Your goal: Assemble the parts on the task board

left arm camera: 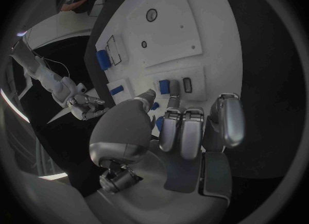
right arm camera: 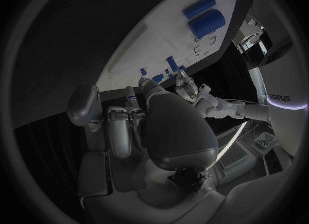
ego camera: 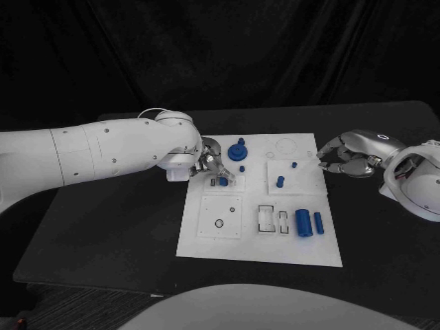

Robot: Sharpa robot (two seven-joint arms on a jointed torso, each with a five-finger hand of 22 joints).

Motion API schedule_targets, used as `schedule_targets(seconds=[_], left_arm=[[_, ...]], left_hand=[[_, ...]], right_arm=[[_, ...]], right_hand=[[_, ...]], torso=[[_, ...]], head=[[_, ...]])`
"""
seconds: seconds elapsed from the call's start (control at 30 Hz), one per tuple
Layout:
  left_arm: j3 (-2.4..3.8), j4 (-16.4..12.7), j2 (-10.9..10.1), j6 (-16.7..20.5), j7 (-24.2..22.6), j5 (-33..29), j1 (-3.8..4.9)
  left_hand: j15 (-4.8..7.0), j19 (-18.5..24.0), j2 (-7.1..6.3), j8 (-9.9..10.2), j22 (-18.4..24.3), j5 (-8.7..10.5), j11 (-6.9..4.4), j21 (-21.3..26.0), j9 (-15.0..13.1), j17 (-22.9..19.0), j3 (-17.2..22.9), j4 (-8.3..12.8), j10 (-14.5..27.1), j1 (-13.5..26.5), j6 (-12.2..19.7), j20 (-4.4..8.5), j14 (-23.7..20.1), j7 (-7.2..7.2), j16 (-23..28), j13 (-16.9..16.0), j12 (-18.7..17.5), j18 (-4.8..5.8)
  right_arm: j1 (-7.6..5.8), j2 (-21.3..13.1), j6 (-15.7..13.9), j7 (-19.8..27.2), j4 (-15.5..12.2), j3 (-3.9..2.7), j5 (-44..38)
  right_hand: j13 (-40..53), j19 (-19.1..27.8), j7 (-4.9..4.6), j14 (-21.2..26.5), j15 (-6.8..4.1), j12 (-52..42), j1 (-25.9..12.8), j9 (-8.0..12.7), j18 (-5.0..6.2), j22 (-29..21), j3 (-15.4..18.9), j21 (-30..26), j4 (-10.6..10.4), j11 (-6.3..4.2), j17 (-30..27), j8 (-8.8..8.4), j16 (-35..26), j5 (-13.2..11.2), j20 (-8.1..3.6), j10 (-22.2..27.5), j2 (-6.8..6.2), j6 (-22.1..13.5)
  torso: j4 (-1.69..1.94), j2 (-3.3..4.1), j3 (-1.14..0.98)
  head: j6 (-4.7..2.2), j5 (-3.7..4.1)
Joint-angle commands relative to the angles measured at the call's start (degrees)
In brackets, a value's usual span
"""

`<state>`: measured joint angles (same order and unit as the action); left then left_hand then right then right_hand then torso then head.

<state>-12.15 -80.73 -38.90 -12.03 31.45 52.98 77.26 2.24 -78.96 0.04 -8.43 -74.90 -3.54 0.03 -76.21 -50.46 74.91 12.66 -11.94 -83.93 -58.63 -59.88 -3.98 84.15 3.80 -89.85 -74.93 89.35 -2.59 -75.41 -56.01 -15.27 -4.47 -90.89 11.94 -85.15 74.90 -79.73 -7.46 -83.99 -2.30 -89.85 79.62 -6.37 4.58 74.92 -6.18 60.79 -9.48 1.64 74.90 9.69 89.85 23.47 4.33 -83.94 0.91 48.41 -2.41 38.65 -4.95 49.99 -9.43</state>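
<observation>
Head view: we see the left hand around a small blue part standing on the task board; right hand curled, empty. Next: press straight down.

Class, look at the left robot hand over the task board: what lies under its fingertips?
Under the left robot hand a small blue part stands on the task board, beside a dark slot. Whether fingers touch it is unclear.
</observation>
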Motion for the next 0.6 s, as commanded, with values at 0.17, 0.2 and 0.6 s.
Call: schedule_targets(seconds=[0.17, 0.2, 0.6], left_arm=[[0.03, -0.1, 0.0, -0.7, 0.3, 0.0, -0.12], [0.03, 0.0, 0.0, -0.8, 0.4, 0.0, -0.12], [0.03, -0.1, 0.1, -0.8, 0.4, 0.0, -0.12]], left_hand=[[-0.30, 0.0, 0.04, 0.2, -10.1, 0.30, 0.42, 0.2, 0.0, 15.1, -0.3, 0.0, -5.2, 0.4, -0.3, -0.51, 5.9, 0.24, -0.2, -14.3, -0.1, -1.14], [-0.30, 0.0, 0.07, 0.2, -10.1, 0.29, 0.41, 0.2, 0.0, 15.1, -0.3, 0.0, -5.2, 0.4, -0.3, -0.51, 5.9, 0.23, -0.2, -14.3, -0.1, -1.14], [-0.07, -0.3, 1.18, -0.7, -10.2, -0.58, 0.04, -0.1, -0.3, 15.1, -0.8, 0.2, -5.5, -0.6, -1.8, -0.39, 5.9, -0.30, -0.2, -14.5, 0.1, -1.09]], right_arm=[[0.23, -0.1, 0.2, -0.8, 0.0, -0.04, -0.1], [0.25, -0.1, 0.2, -0.8, 0.0, -0.04, -0.1], [0.38, -0.1, 0.3, -0.7, 0.1, -0.04, -0.1]], right_hand=[[15.1, 0.3, 0.00, -6.0, 0.57, -0.1, 0.2, 0.1, 1.12, 7.5, -0.4, -0.3, 0.0, 0.38, 15.1, -0.28, 0.2, 0.2, 0.08, -6.1, -0.51, 0.2], [15.1, 0.3, 0.00, -6.0, 0.57, -0.1, 0.2, 0.1, 1.12, 7.5, -0.4, -0.3, 0.0, 0.38, 15.1, -0.28, 0.2, 0.2, 0.08, -6.1, -0.51, 0.2], [15.1, 0.4, 0.00, -6.0, 0.57, -0.1, 0.2, 0.1, 1.14, 7.4, -0.4, -0.4, 0.0, 0.38, 15.1, -0.30, 0.2, 0.2, 0.08, -6.1, -0.53, 0.1]], torso=[[0.06, -0.03, -0.04], [0.06, -0.02, -0.04], [0.04, -0.06, -0.06]], head=[[0.01, -0.01], [0.01, -0.01], [0.01, -0.03]])
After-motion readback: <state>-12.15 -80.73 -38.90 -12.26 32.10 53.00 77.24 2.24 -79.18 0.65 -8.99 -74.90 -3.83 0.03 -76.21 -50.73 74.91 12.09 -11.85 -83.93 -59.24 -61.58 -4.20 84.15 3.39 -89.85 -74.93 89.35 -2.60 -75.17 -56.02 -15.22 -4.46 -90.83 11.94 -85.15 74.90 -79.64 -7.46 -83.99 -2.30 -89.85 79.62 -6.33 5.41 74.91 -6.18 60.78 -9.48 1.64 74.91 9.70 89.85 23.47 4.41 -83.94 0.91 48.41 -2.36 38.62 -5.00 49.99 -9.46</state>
